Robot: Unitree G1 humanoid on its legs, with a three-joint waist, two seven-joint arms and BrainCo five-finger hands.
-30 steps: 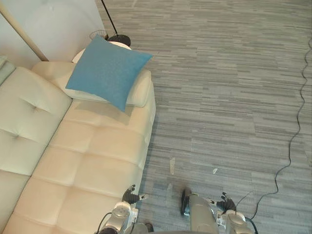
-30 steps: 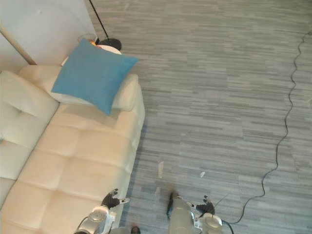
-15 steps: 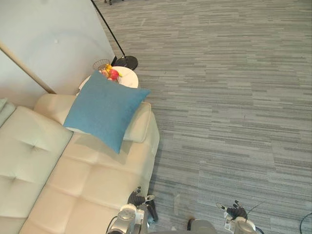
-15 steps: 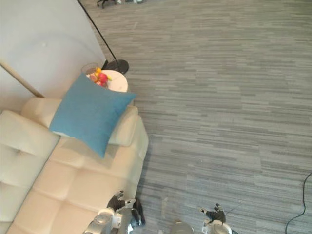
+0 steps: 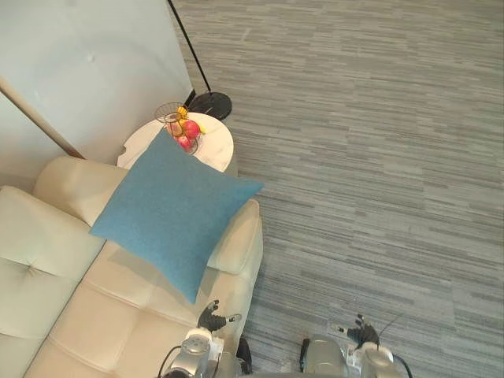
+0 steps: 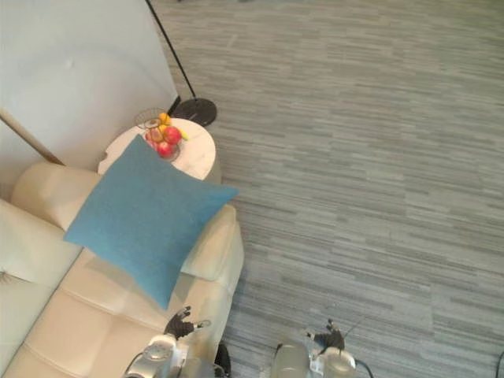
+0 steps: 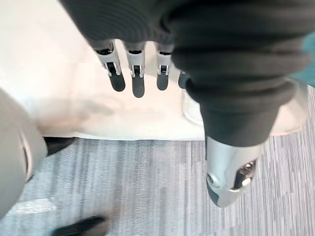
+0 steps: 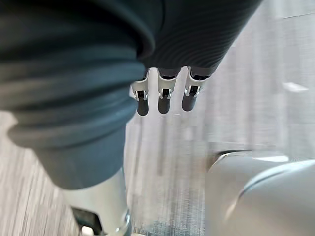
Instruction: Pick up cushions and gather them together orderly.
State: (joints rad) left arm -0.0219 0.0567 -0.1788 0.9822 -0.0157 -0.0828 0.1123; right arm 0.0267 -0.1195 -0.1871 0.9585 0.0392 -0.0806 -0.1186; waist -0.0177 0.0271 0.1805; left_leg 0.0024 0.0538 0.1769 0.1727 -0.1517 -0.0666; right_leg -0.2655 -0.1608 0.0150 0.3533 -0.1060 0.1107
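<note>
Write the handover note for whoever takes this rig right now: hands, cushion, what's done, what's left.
Left hand: open, empty, low by the front edge of the sofa.
Right hand: open, empty, over the floor.
Blue cushion: propped against the armrest, a corner down on the seat, beside the side table with the fruit basket.
Done: nothing picked up.
Left: reach the cushion, grasp it, and place it neatly.

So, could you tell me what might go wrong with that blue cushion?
The blue cushion leans on the sofa armrest, one corner close to the fruit basket on the side table; lifting it carelessly could knock the fruit. It may slide off onto the floor if the left hand only nudges it.
</note>
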